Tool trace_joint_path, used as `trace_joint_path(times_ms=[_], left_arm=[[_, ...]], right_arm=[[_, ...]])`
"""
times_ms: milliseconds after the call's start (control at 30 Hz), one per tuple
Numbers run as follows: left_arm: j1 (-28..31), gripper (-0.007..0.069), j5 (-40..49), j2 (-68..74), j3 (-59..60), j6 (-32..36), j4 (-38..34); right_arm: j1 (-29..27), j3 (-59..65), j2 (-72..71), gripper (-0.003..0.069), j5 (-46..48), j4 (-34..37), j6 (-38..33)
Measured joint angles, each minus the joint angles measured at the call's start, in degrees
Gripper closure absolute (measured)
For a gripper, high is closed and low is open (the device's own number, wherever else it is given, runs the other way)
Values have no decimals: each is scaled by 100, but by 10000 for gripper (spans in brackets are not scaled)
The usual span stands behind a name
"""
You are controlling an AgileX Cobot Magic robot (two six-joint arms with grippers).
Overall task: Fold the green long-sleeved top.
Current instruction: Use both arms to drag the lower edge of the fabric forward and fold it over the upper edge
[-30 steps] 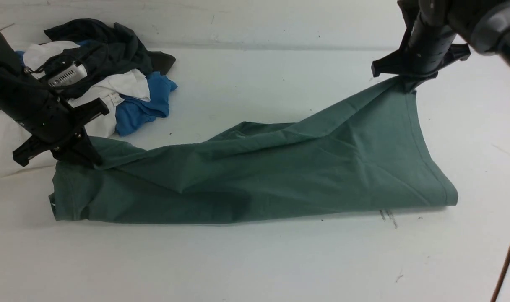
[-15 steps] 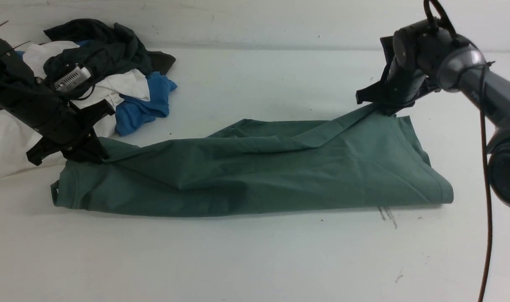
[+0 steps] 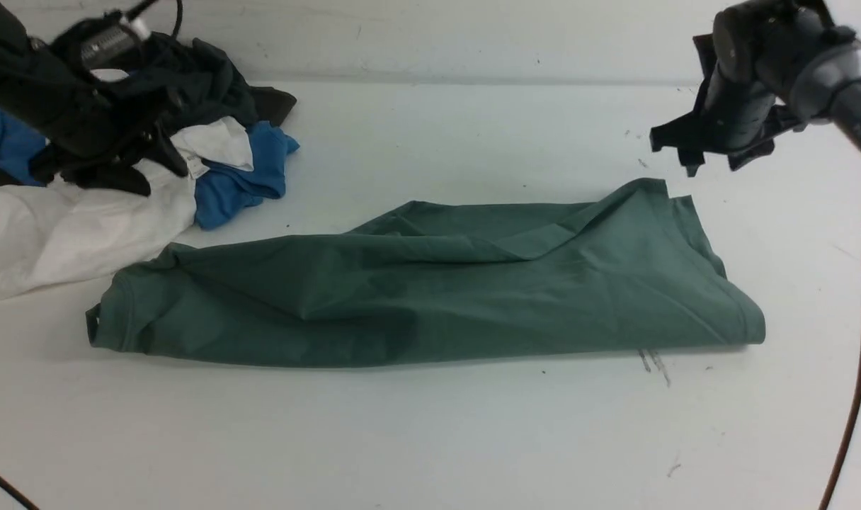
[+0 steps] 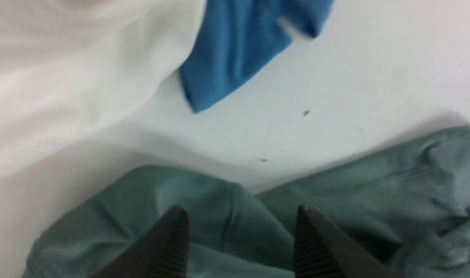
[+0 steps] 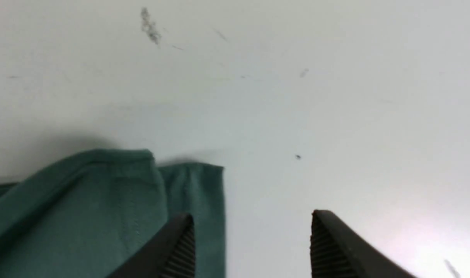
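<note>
We can read no words or numbers anywhere. We see a small tag on the white shirt, but it is too tiny and blurry for us to read.

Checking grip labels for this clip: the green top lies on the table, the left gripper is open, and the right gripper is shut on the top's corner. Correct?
Not quite. The right gripper is open too: the right wrist view shows its jaws apart, nothing between them, and the green top lying free. The rest stands.
</note>
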Motion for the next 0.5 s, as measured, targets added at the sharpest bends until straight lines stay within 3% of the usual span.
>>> trace_joint_path(times_ms=[133, 200, 367, 500], left_arm=[[-457, 260, 402, -34, -318, 244, -45], [-812, 260, 549, 13, -331, 477, -24], [-1406, 260, 570, 314, -331, 906, 131], [-1784, 260, 376, 620, -331, 1438, 286]], right_arm=[[-185, -54, -301, 266, 76, 267, -372], [-364, -65, -468, 266, 100, 795, -537], [-671, -65, -613, 266, 154, 1693, -666], [-729, -65, -613, 266, 169, 1898, -735]])
